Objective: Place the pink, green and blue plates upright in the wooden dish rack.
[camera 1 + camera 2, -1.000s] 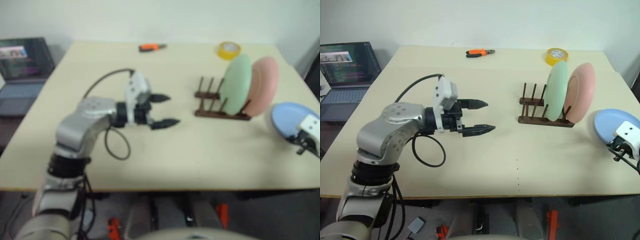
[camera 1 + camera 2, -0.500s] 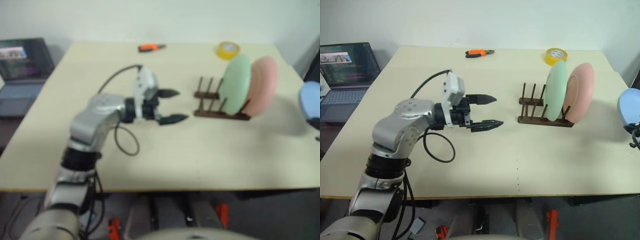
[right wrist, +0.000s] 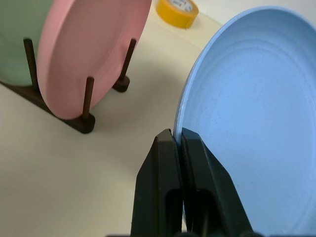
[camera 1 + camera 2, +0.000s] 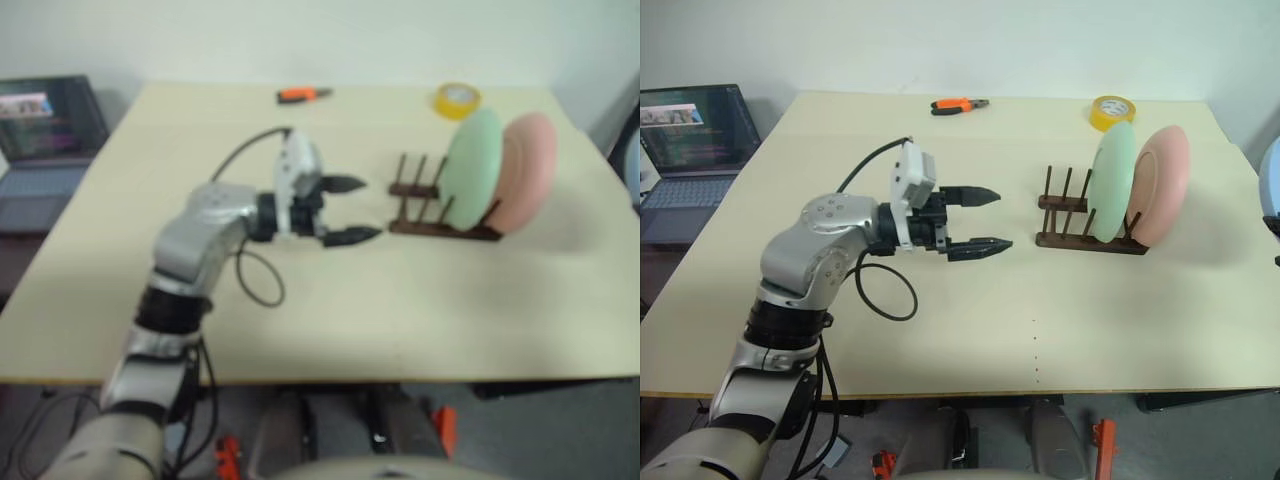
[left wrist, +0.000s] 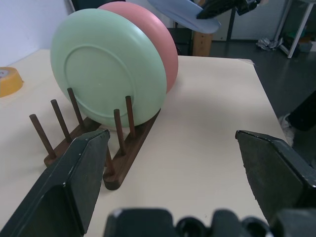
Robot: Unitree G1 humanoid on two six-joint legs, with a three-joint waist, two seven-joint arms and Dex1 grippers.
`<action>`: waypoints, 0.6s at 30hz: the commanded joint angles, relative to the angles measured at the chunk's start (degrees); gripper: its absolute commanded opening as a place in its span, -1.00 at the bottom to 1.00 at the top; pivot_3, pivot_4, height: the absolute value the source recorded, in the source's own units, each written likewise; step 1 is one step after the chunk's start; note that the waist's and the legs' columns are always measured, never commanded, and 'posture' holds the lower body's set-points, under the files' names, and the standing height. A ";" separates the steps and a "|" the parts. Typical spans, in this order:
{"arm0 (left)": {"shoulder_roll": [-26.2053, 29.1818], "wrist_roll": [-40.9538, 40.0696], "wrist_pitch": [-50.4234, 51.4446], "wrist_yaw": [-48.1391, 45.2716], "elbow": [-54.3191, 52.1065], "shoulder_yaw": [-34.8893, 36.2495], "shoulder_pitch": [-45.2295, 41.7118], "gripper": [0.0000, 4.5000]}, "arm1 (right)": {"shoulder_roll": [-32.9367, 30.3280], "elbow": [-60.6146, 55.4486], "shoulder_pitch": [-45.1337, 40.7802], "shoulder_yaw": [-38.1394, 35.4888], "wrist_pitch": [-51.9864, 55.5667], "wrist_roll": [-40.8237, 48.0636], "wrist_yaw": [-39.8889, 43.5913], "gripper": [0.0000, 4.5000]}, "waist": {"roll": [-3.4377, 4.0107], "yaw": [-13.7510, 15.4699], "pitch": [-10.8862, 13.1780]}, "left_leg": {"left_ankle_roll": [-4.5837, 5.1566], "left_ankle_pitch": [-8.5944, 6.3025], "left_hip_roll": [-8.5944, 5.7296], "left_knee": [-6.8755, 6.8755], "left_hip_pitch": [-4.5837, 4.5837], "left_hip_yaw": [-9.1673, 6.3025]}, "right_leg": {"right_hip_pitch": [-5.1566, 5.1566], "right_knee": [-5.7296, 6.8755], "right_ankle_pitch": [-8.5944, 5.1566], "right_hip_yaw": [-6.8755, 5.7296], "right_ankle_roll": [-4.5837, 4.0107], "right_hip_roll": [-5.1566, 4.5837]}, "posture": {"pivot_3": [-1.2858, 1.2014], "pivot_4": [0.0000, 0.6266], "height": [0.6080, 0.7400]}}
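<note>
On the right half of the table [image 4: 940, 340], the wooden dish rack [image 4: 1085, 228] is already carrying two plates on edge: the green plate [image 4: 1112, 182] is leaning between the pegs with the pink plate [image 4: 1162, 184] just behind it at the rack's far right end, the pegs bracing their rims so they cannot tip flat. Several pairs of pegs to the left of the green plate are standing bare, presumably for the last plate. Off the table's right edge, the right gripper [image 3: 177, 148] is pinching the rim of the blue plate [image 3: 247, 118] between its closed fingers, holding it up in the air near the pink plate. Near the rack's empty end, the left gripper [image 4: 980, 219] is pointing at it with its fingers spread wide and gripping nothing, probably so it can steady the rack. A yellow tape roll [image 4: 1113, 110] is sitting beyond the rack.
</note>
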 commanded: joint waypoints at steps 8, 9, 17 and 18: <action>0.30 0.38 -0.62 -0.10 -1.77 0.31 -0.89 1.00 | -1.90 -1.44 -4.42 -2.08 -0.08 2.63 -0.76 -0.99 | 0.00 0.03 0.00 | 0.00 0.00 0.00 0.00 -0.01 -0.01 | 0.00 -0.01 -0.03 -0.01 -0.06 0.00 | 0.03 -0.52 1.00; 0.39 0.34 -0.54 -0.02 -1.96 0.36 -0.71 1.00 | -2.14 -1.15 -5.04 -1.49 -0.25 2.81 -0.61 -0.99 | 0.00 0.00 0.00 | 0.00 0.00 0.00 0.00 -0.01 -0.01 | 0.00 -0.01 -0.03 -0.01 -0.06 0.00 | 0.03 -0.52 1.00; 1.30 0.09 0.07 0.85 -3.18 1.12 0.53 1.00 | -3.08 -2.14 -11.98 1.62 0.30 5.15 0.08 -0.99 | 0.01 -0.06 0.01 | 0.00 0.00 0.02 -0.01 0.00 0.00 | -0.02 0.00 -0.05 0.01 -0.08 0.00 | 0.03 -0.52 1.00; 1.39 0.13 0.09 0.95 -3.24 1.17 0.61 1.00 | -3.07 -2.67 -12.76 1.85 0.52 5.63 0.16 -0.99 | 0.01 -0.05 0.01 | 0.00 0.00 0.01 -0.01 0.00 0.00 | -0.02 0.00 -0.05 0.01 -0.08 0.00 | 0.03 -0.52 1.00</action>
